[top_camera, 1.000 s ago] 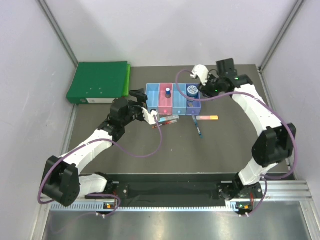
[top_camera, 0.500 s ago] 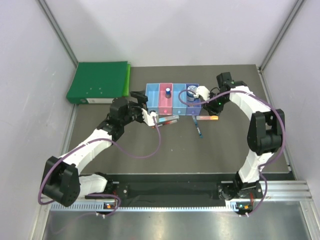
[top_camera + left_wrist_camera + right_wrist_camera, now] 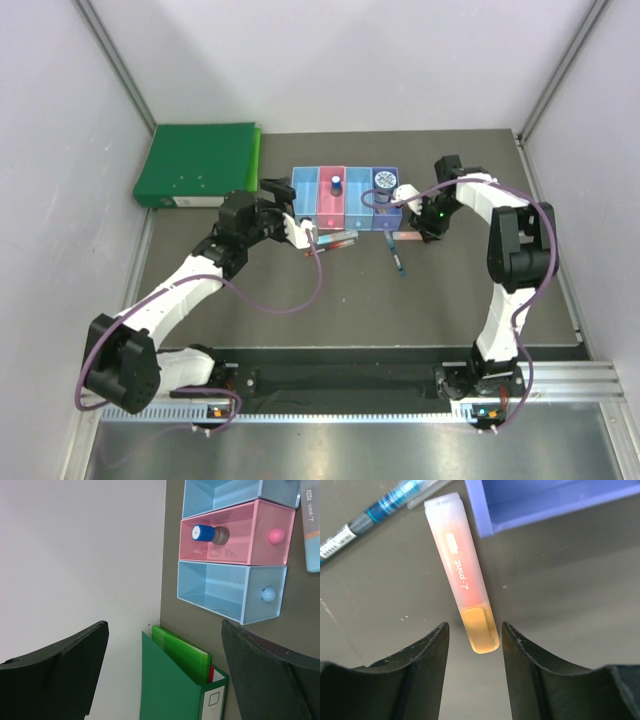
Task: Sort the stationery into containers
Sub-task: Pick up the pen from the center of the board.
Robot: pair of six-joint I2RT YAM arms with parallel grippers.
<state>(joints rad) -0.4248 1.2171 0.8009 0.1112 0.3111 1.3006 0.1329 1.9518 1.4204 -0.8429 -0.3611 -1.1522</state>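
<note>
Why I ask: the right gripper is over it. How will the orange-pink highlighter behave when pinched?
The highlighter looks like rigid plastic, so probably stiff and light. Its flattish body makes rolling unlikely. Smooth casing might slip, since the right gripper straddles only its orange end.

The pink bin point(image 3: 330, 210) holds a bottle point(image 3: 337, 184), the purple bin point(image 3: 386, 221) a reel point(image 3: 385, 181). The right gripper point(image 3: 428, 231) is at the marker point(image 3: 403, 235).

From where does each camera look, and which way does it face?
Top external: above, behind the bases, looking down on the dark table; white left arm and right arm show.
Left wrist: faces the green binder and pink translucent bin; open black fingers frame it.
Right wrist: looks down on the orange-pink highlighter between its black fingers.
Shared: top and right wrist both show that highlighter.
</note>
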